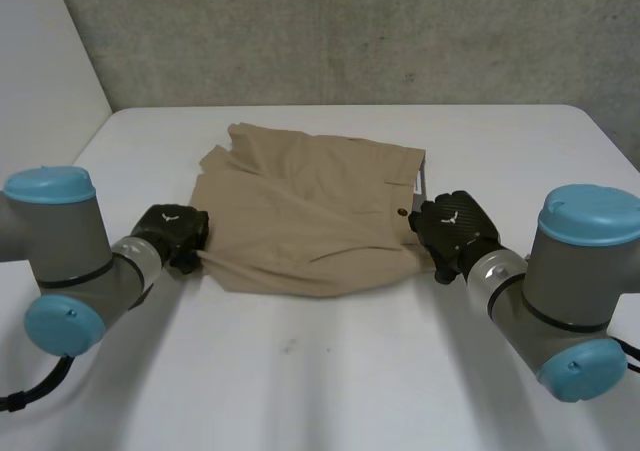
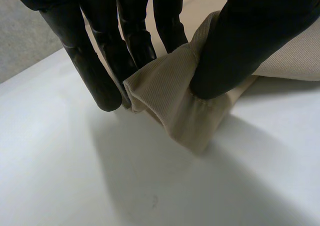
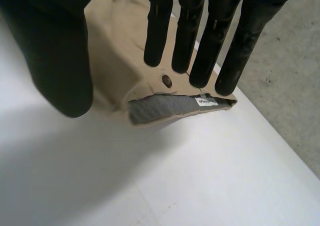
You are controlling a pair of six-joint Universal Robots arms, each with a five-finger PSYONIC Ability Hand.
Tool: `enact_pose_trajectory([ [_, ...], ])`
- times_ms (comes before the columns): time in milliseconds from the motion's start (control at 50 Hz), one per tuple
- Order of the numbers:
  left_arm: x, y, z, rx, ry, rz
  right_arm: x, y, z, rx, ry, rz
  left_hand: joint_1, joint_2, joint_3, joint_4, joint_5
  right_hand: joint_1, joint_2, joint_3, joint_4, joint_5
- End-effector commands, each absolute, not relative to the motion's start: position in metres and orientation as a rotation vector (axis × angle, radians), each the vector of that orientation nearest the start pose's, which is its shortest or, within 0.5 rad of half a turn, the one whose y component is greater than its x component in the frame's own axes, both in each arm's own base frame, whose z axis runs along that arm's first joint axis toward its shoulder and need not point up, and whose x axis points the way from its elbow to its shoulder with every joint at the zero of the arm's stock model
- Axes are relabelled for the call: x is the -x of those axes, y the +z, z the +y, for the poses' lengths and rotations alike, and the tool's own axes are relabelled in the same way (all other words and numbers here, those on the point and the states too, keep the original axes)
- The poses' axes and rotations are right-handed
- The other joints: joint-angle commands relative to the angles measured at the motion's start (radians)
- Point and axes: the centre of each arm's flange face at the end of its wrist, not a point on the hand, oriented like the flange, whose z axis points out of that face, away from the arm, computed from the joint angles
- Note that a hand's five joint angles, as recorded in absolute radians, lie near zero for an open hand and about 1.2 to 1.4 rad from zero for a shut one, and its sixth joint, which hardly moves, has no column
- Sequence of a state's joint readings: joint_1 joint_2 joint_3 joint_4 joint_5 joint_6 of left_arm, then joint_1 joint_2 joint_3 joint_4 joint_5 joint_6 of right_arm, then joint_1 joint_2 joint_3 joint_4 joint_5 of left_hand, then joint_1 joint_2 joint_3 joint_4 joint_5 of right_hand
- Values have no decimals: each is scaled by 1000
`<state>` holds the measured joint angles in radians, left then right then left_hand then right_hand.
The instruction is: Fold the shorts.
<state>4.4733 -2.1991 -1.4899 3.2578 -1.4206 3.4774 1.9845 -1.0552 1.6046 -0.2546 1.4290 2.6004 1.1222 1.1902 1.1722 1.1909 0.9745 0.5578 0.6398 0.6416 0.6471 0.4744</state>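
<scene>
On the white table [image 1: 330, 371], the left hand [image 1: 172, 233] is pinching the tan shorts [image 1: 310, 211] at their eight o'clock corner. At four o'clock, the right hand [image 1: 455, 229] is poised over the waistband [image 3: 165, 108], fingers straight, thumb apart. It should probably be gripping there before both hands lift toward twelve.

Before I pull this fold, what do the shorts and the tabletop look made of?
Shorts: tan woven cloth, likely cotton twill, matte. Fine parallel ribs show up close, with grey lining inside the waistband. Table: smooth white hard top, perhaps laminate, with a faint sheen. It shows soft shadows and no grain.
</scene>
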Motion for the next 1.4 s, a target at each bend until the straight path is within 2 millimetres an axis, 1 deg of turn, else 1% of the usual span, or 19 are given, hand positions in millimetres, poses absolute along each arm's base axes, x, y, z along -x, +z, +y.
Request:
enact_pose_trajectory([
  [20,228,139,-316,-885,-1774,2539,-269,163,-282,910,-1739,2218,274,206,224,205,247,-88,-170,-172,-178,-179],
  [60,229,143,-311,-891,-1783,2537,-265,172,-282,827,-1687,2253,274,206,224,205,247,-88,-170,-172,-178,-179],
  [140,230,149,-307,-898,-1800,2524,-263,173,-279,795,-1595,2304,274,206,224,205,247,-82,-164,-166,-172,-174],
  [320,229,151,-305,-895,-1803,2521,-266,158,-276,805,-1527,2334,274,206,224,205,247,-71,-153,-154,-160,-162],
  [520,228,164,-300,-892,-1839,2495,-276,138,-275,852,-1414,2292,274,206,224,205,247,6,-76,-78,-84,-86],
  [600,228,166,-297,-897,-1844,2491,-277,130,-278,868,-1402,2301,274,206,224,205,247,246,164,162,156,154],
  [620,228,167,-296,-897,-1846,2490,-278,129,-280,866,-1405,2299,274,206,224,205,247,499,417,416,410,408],
  [640,227,168,-296,-894,-1847,2488,-278,128,-281,868,-1409,2297,274,206,224,205,247,604,522,520,514,512],
  [660,227,170,-295,-895,-1854,2484,-279,130,-285,868,-1438,2287,274,206,224,205,247,836,754,752,747,745],
  [780,226,173,-290,-902,-1851,2482,-276,140,-289,892,-1522,2270,274,206,224,205,247,839,756,755,749,747],
  [880,223,173,-277,-914,-1826,2497,-270,158,-282,964,-1604,2276,274,206,224,205,247,839,756,755,749,747],
  [960,218,174,-258,-921,-1779,2532,-263,164,-268,1134,-1620,2290,274,206,224,205,247,839,756,755,749,747],
  [1040,211,177,-233,-927,-1700,2588,-256,163,-251,1387,-1567,2306,274,206,224,205,247,839,756,755,749,747],
  [1140,201,184,-192,-949,-1525,2699,-250,170,-240,1490,-1527,2311,274,206,224,205,247,839,756,755,749,747],
  [1240,194,190,-151,-991,-1355,2799,-246,189,-222,1547,-1503,2295,274,206,224,205,247,839,756,755,749,747],
  [1260,193,191,-144,-1006,-1331,2810,-244,195,-211,1602,-1471,2287,274,206,224,205,247,839,756,755,749,747],
  [1320,192,197,-117,-1072,-1248,2845,-237,201,-196,1717,-1406,2275,274,206,224,205,247,839,756,755,749,747],
  [1340,191,201,-104,-1106,-1216,2855,-233,205,-185,1805,-1357,2260,274,206,224,205,247,839,756,755,749,747],
  [1400,190,210,-85,-1160,-1187,2862,-224,208,-167,1929,-1247,2241,274,206,224,205,247,839,756,755,749,747],
])
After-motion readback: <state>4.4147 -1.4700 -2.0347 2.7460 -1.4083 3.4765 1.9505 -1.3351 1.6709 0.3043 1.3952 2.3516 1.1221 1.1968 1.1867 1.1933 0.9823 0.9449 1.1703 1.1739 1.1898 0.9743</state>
